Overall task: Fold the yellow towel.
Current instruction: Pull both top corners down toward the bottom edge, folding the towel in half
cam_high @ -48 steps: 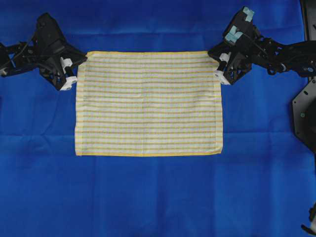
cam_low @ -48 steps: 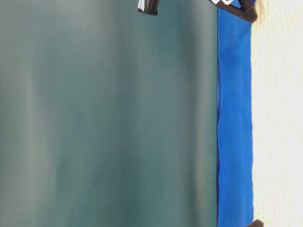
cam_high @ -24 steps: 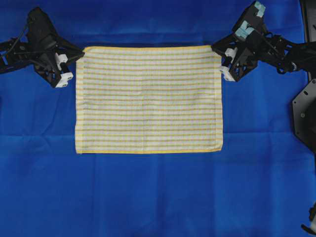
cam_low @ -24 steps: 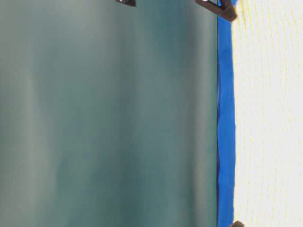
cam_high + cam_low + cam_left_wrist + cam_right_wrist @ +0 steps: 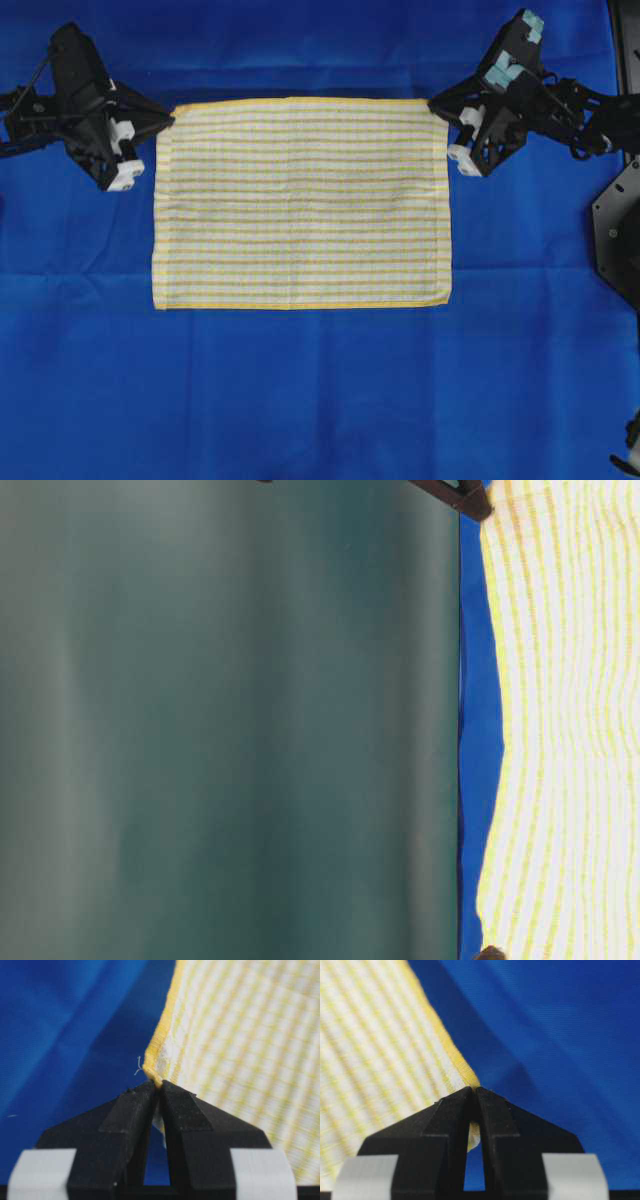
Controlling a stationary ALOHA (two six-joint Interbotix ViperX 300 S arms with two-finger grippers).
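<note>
We are pinching the far corners of the yellow towel [image 5: 300,200], left gripper [image 5: 156,1085] and right gripper [image 5: 472,1091] both clamped tight on its hem, its near half lying on the blue cloth [image 5: 320,400]. We judge the next move carries both corners evenly toward the near edge. We are seeing no readable writing.

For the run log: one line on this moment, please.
left gripper: shut on yellow towel corner | right gripper: shut on other far corner | near edge on blue cloth
</note>
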